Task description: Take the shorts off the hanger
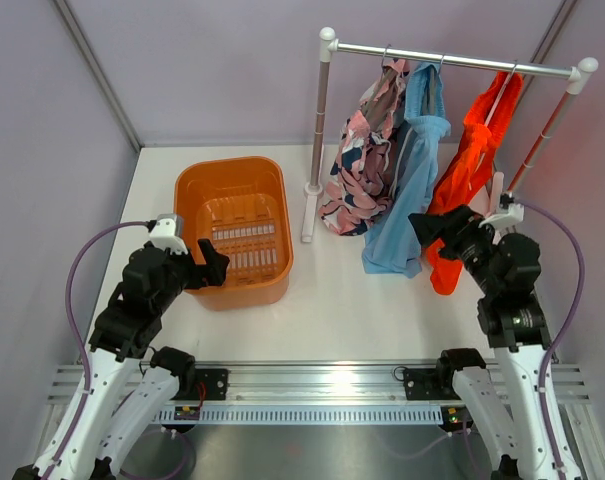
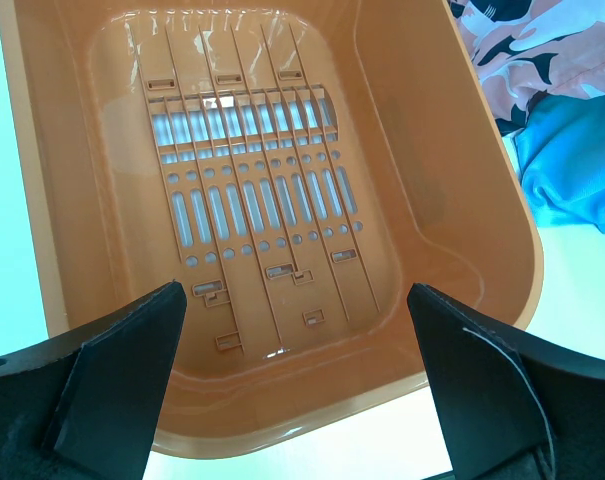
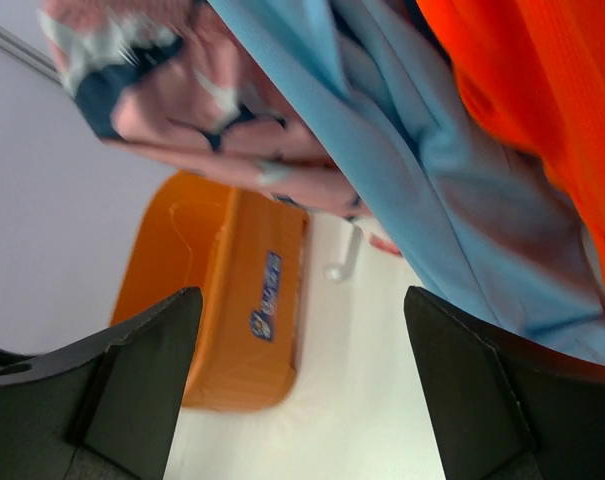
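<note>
Two grippers, both spread wide and holding nothing. Nearest in, the left gripper (image 1: 214,268) hovers over the near rim of the orange plastic slotted basket (image 1: 187,195) on the white desk (image 1: 342,300). That leaves it well apart from the clothes. Over on the other side, the right gripper (image 1: 429,228) is the one in position, its open fingers right at the lower hems. The light blue fabric shorts (image 1: 407,190) are just ahead and to its left, the bright orange shorts (image 1: 470,165) just beside it on the right. Beyond the blue pair sit the pink shorts with the navy-and-white pattern (image 1: 362,165). All three dangle long-axis down from the silver metal rail (image 1: 482,64) at the back, so I'd say the right arm is the one to reach forward and up.
</note>
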